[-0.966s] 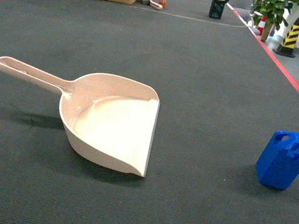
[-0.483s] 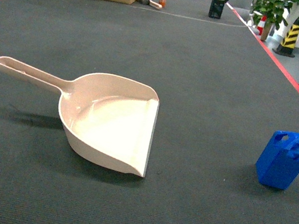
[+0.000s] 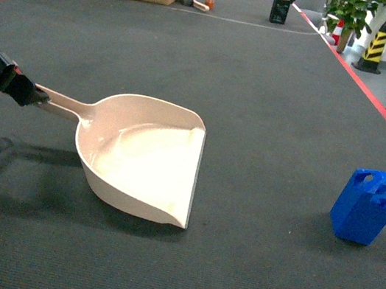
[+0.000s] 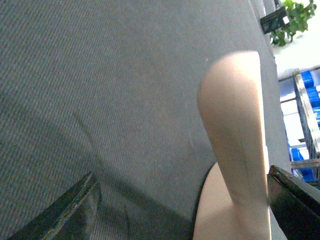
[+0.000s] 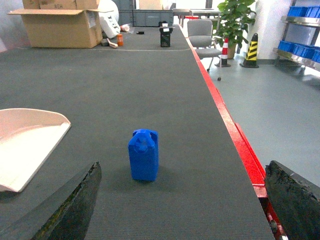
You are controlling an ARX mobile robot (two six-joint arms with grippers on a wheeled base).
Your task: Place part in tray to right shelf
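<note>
Warehouse-like workshop: grey floor, cardboard box, striped bollard, blue crates on racks.

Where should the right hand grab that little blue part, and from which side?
Grip the blue part across its flat side walls, below the peaked top, coming straight in from the right hand's open side. It stands upright and alone on the mat, apart from the tray.

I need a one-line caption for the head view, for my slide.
Left gripper reaches the tray handle; the blue part stands apart on the dark mat.
</note>
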